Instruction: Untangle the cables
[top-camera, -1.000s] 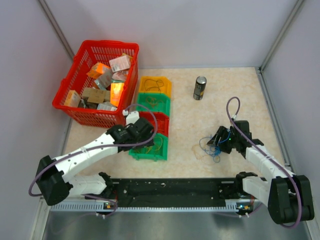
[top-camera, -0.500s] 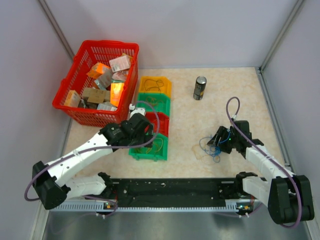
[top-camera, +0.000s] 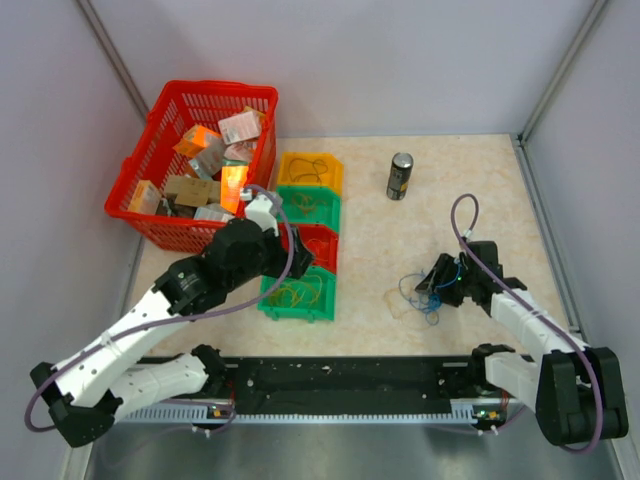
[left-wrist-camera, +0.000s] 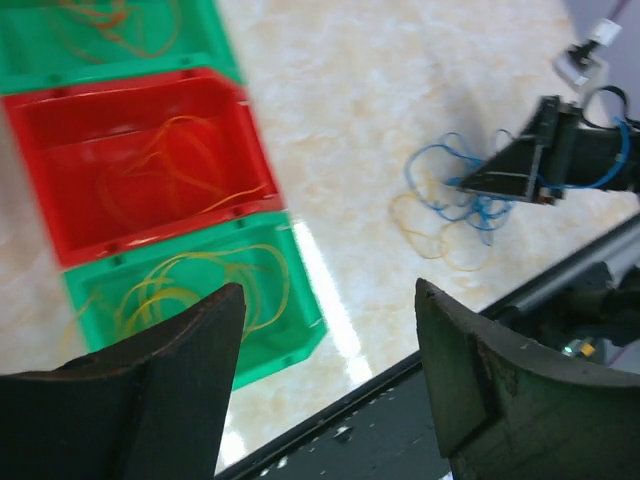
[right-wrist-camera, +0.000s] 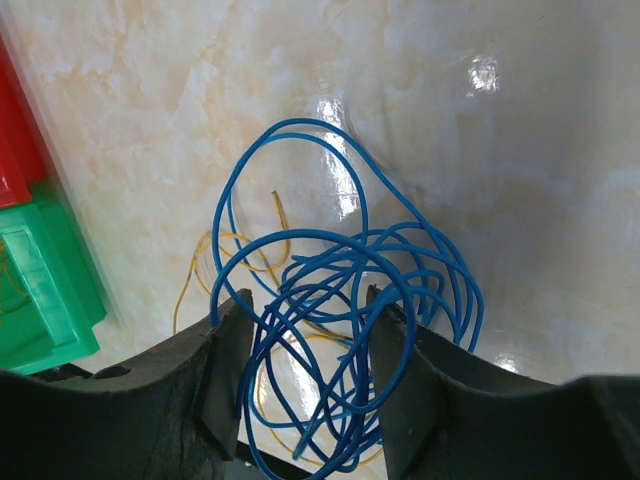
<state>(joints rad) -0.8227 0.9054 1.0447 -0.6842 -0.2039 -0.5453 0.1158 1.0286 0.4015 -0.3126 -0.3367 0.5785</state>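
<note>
Cables (right-wrist-camera: 345, 265): tangled blue loops, yellow strand. End effectors: left (left-wrist-camera: 328, 300) spread, right (right-wrist-camera: 307, 300) grip unclear.

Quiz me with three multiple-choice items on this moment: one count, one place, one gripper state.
1. How many stacking bins stand in the row? A two; B four; C six.
2. Where is the blue cable tangle? A in a bin; B on the table, between the fingers of the right gripper; C lifted in air.
3. The left gripper is: A open, empty; B shut on cable; C shut on a bin.
Answers: B, yellow, green, red, green; B, right wrist view shows its loops on the tabletop; A, fingers apart, nothing between.
</note>
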